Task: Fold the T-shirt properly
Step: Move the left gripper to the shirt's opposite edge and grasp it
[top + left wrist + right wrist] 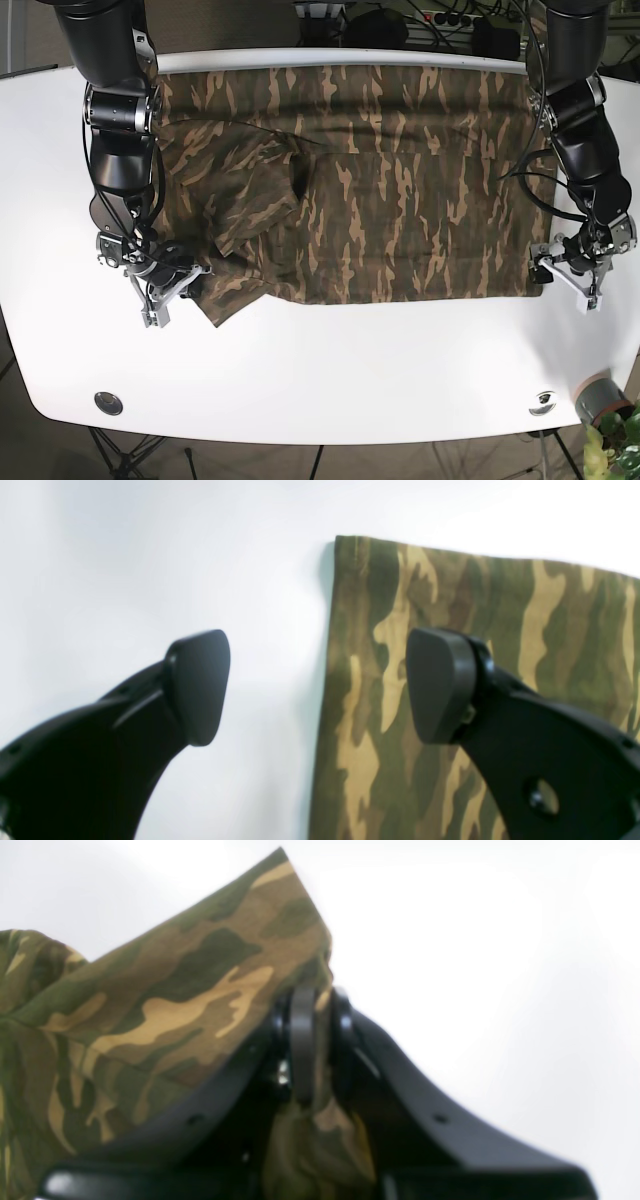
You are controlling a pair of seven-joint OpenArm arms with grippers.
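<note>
right hand [315, 1040] pinches the t-shirt [380, 190] in its wrist view; left hand [317, 685] gapes empty.

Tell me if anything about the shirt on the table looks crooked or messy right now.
Yes. The T-shirt lies mostly flat, but its side by the right gripper is bunched and folded over itself in lumpy creases, with a corner pinched in that gripper. By the open left gripper the edge lies straight and flat.
</note>
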